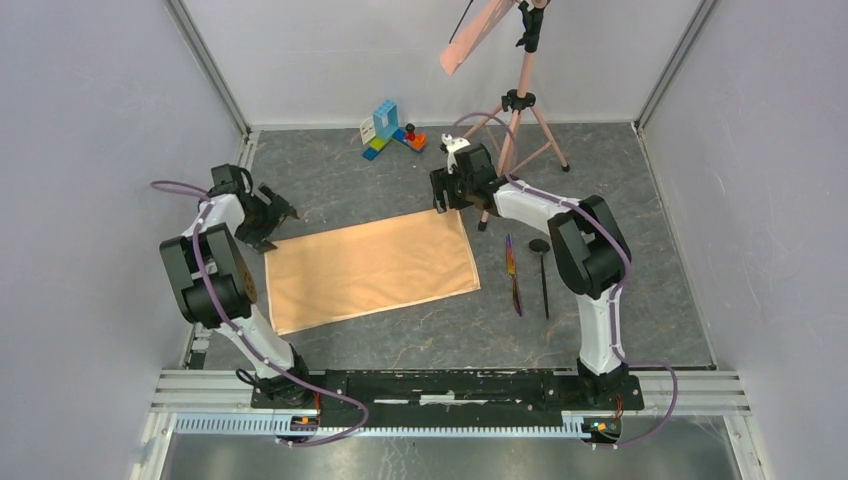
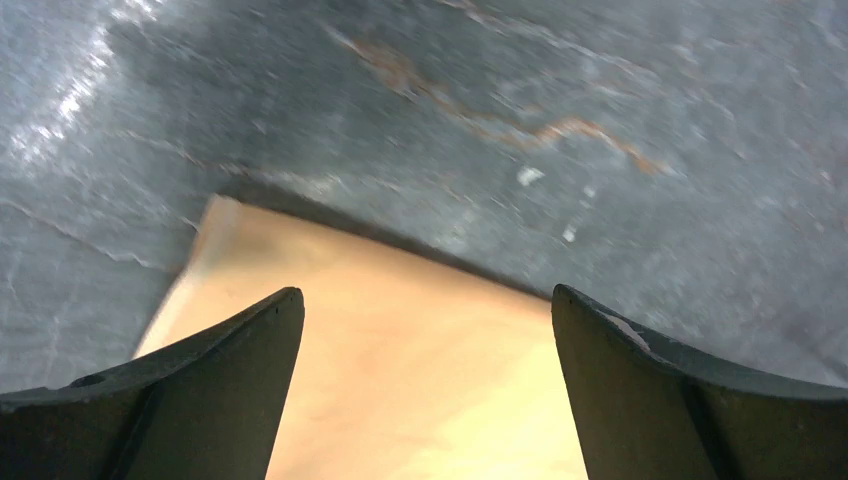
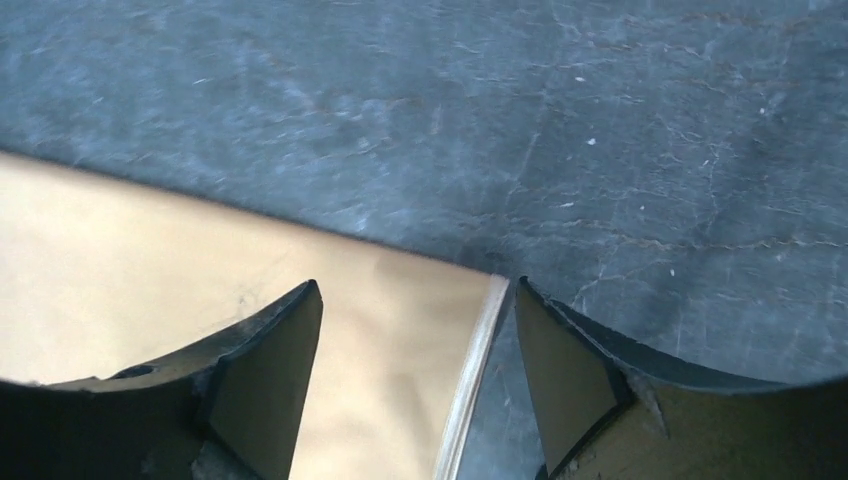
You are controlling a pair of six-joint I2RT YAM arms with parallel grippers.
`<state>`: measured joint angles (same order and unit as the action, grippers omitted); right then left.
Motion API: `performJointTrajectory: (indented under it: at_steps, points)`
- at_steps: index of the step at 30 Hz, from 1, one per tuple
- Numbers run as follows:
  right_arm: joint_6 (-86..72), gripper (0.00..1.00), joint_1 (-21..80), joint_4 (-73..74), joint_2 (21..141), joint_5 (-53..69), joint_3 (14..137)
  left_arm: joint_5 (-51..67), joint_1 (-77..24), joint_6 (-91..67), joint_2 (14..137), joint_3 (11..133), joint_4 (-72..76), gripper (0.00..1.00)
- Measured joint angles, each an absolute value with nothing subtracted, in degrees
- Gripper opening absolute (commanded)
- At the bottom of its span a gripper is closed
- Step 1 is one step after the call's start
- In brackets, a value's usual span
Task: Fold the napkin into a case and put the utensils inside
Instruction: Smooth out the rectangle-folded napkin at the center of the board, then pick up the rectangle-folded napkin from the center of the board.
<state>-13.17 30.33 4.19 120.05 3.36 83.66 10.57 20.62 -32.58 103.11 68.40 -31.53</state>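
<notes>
The peach-tan napkin [image 1: 370, 268] lies spread flat on the dark table, and no case is in view. My left gripper [image 1: 269, 231] hovers open over the napkin's far left corner. In the left wrist view that corner [image 2: 218, 210] shows ahead of the gripper [image 2: 425, 295], with cloth [image 2: 420, 390] between the spread fingers. My right gripper [image 1: 444, 196] stands open at the far right corner. In the right wrist view the gripper [image 3: 415, 285] straddles the hemmed edge [image 3: 478, 350] without pinching it. The utensils, a purple-gold knife [image 1: 513, 272] and a black spoon [image 1: 543, 272], lie right of the napkin.
A pink tripod [image 1: 520, 110] with a salmon strip on top stands at the back, one leg close behind the right gripper. Coloured toy blocks [image 1: 392, 130] sit at the back centre. Grey walls enclose the table on three sides.
</notes>
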Motion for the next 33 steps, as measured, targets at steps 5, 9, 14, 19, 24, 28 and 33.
performJointTrajectory:
  at_steps: [5,9,14,19,24,28,33]
  points:
    - [-11.8,0.88,35.6,14.1,111.5,-0.6,84.8,11.2,17.1,-31.7,92.7,65.4,-30.7,1.0]
    - [-14.8,0.89,41.0,18.3,101.9,0.3,81.5,12.1,11.8,-30.2,83.8,63.6,-29.6,1.0]
    - [-18.8,0.86,40.1,27.2,100.7,1.4,81.9,13.5,2.7,-28.9,77.6,63.5,-28.5,1.0]
    - [-19.5,0.86,36.6,35.9,107.5,1.3,82.2,16.1,-2.3,-27.7,74.0,63.4,-28.4,1.0]
    - [-17.3,0.84,34.7,41.4,111.3,1.0,82.3,18.5,-2.7,-27.7,71.3,63.3,-27.6,1.0]
    - [-15.6,0.77,33.9,45.1,113.4,1.2,85.1,20.5,-2.8,-27.7,70.7,63.2,-26.3,1.0]
    - [-14.8,0.67,33.3,47.4,117.5,1.3,90.0,22.9,-2.8,-27.7,70.5,62.3,-25.7,1.0]
